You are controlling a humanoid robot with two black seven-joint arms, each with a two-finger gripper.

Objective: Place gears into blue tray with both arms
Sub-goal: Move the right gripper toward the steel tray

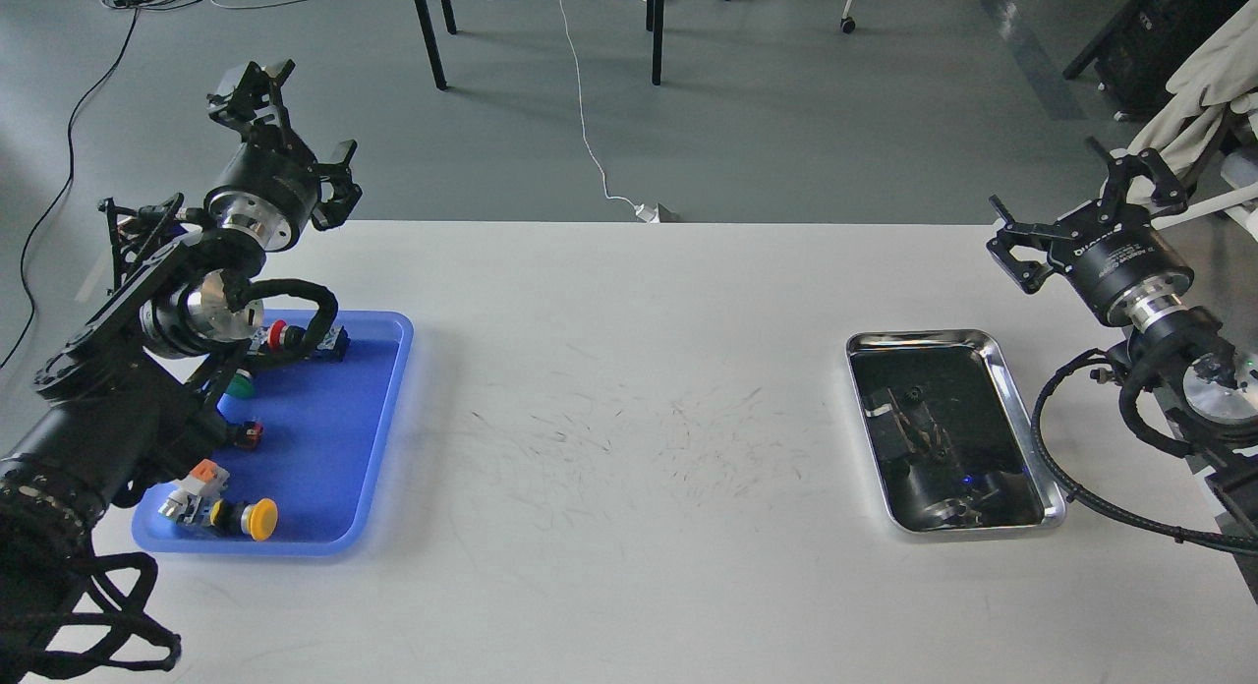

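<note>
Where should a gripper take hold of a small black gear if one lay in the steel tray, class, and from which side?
Grip the gear across its outer rim, coming straight down from above: it would lie flat on the steel tray floor, and the raised rim blocks side approaches.

Even, cool, diffuse light fills the scene, bright enough that the white table (629,419) reads pale and flat; shadows are soft, a faint one hugging the right edge of the blue tray (364,448), thin ones trailing from the chair legs (428,35) on the far floor. The steel tray (993,370) gives mirror glare along its rim and dark reflections inside; focus is sharp throughout, with slight wide-angle bending at the edges.
</note>
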